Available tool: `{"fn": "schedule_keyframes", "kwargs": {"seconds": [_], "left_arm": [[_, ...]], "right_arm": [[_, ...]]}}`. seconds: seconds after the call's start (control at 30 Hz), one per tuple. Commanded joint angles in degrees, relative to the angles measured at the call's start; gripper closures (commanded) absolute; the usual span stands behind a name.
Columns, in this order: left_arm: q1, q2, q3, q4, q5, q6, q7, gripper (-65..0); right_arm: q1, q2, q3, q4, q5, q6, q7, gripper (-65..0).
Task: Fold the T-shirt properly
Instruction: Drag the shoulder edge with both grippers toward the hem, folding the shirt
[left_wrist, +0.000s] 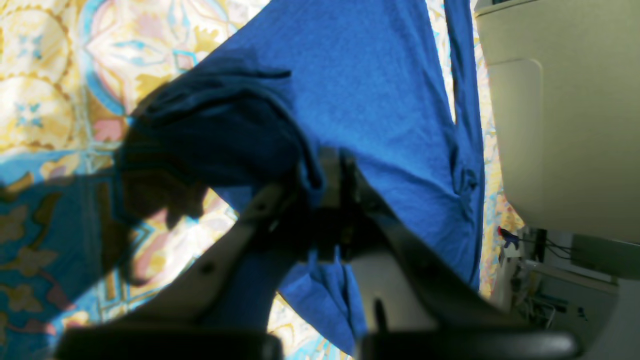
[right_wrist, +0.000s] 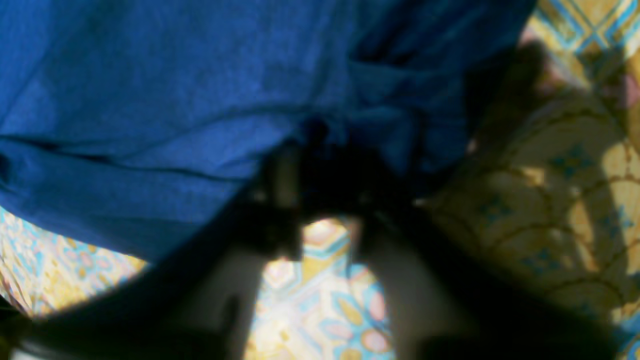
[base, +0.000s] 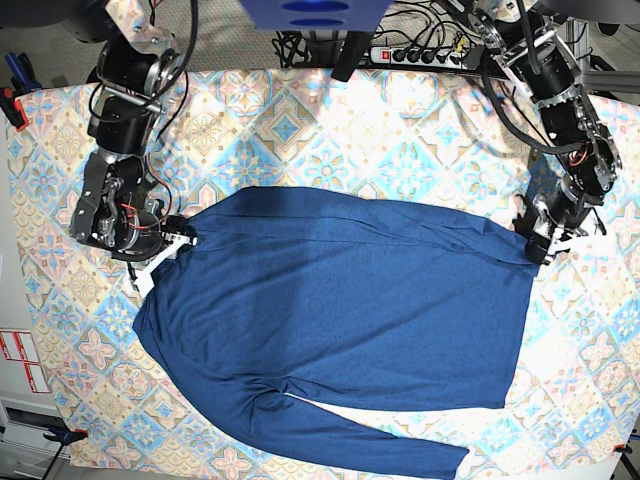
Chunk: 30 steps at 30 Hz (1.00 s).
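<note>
Fabric of the T-shirt (base: 340, 300) is spread across the bench (base: 400, 130), long axis running side to side between the arms. The left gripper (base: 540, 245) is clamped shut on one end edge. At the opposite end the right gripper (base: 175, 243) is met; whether it is closed cannot be told.

One dark navy-blue long-sleeved knit shirt (base: 340, 320), spread across the middle of the base view. One pastel tile-patterned tablecloth (base: 330, 130) beneath it. Two black robot arms, one at the upper left (base: 125, 130) and one at the upper right (base: 560, 110). Two grippers, one at the shirt's left edge (base: 170, 245) and one at its right edge (base: 545, 240). One black power strip (base: 415, 55) at the top edge, possibly more behind the cables.
</note>
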<state>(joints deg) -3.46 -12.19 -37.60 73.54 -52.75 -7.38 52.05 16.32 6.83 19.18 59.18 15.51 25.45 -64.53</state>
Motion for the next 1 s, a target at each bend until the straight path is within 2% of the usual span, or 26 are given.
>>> {"fn": "schedule_keyframes", "kwargs": {"seconds": [0.0,0.07,0.17,0.27,0.47,0.6,0.7,0.87,0.97], "left_arm": [[-0.89,-0.87,-0.07,0.97,-1.18,-0.58,-0.76,0.0],[-0.89,-0.87,-0.07,0.97,-1.18,-0.58,-0.76,0.0],[-0.89,-0.96,-0.15,0.97,-1.18,-0.58,-0.67,0.0],[-0.89,-0.96,-0.15,0.97,-1.18,-0.58,-0.67,0.0],[-0.89,-0.96,-0.15,0.97,-1.27,-0.58,-0.58,0.0],[-1.24,-0.96,-0.15,0.97,-1.27,-0.58,-0.93,0.0],[-3.35,-0.96,-0.15,0.97,-1.09,-0.58,-1.02,0.0],[-7.13,-0.96,0.11,0.62,-0.74,-0.58,-1.02,0.0],[-8.8,-0.96,0.2,0.62,2.25,-0.58,-1.02,0.0]], "right_arm": [[1.13,0.42,1.26,0.82,0.8,0.26,0.58,-4.6],[1.05,0.42,4.51,0.91,0.8,0.26,0.58,0.0],[1.05,0.42,10.84,2.58,0.8,0.26,0.31,0.0],[0.96,0.6,14.36,6.01,0.8,0.35,0.22,0.0],[-0.71,0.95,14.71,10.93,1.06,0.44,-2.24,0.0],[-0.8,0.95,14.45,13.57,4.05,0.44,-2.68,0.0],[-0.54,0.95,14.45,13.39,6.69,0.44,-2.24,0.0],[2.28,0.86,14.36,12.78,6.95,0.44,-1.62,0.0],[4.21,0.69,14.36,10.93,6.87,0.44,-0.92,0.0]]}}
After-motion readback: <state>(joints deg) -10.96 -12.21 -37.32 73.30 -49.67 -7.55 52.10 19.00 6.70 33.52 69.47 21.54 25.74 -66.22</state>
